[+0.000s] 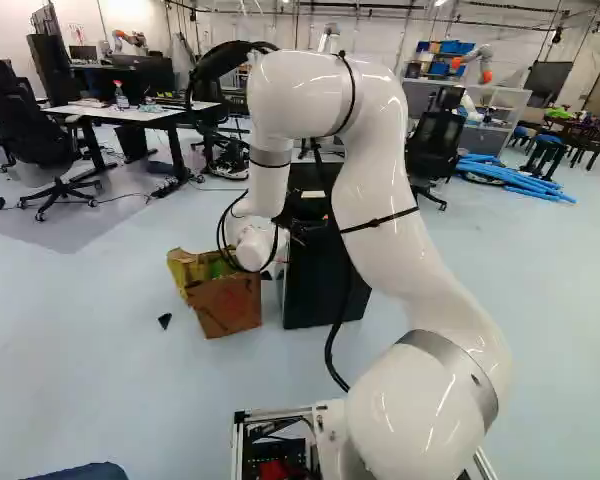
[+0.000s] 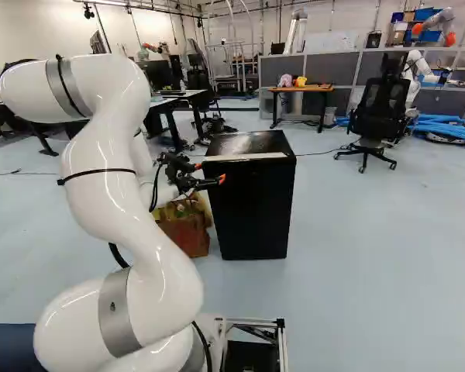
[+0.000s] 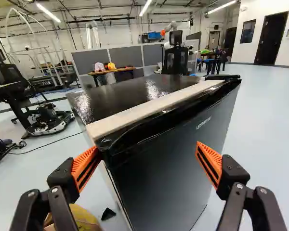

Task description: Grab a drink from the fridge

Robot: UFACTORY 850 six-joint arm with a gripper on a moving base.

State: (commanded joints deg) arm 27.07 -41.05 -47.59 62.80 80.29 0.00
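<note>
- Container 1: black fridge [image 3: 168,168]. The unit stands upright on the floor [image 2: 356,271]. Its door panel lies against the cabinet front and appears closed. The interior is hidden; the drink and any other contents cannot be seen.
- Top of container 1: a pale strip [image 3: 149,107] runs along the upper surface beside the door edge.
- Container 2: cardboard box [image 1: 226,306]. The box stands on the floor beside the fridge, to the left of it in the left base view. Its top is open, with yellow and green material [image 1: 216,267] showing there. The individual contents cannot be identified.
- Container 3: blue bins [image 1: 450,48]. These sit on shelving at the far side of the room. Their contents are too small to tell.
- Loose part: a small black wedge [image 1: 165,321] lies on the floor near the cardboard box.
- Gripper [image 2: 210,173]: the two fingers stand open, well apart, with nothing clamped between the orange pads [image 3: 211,163].
- Alignment: the gripper is at the door side of the fridge, near its upper part. In the wrist view, one finger is by the near upper corner; the other is in front of the door face. The door's upper part appears ahead of and between the fingers. Contact at the corner cannot be confirmed.
</note>
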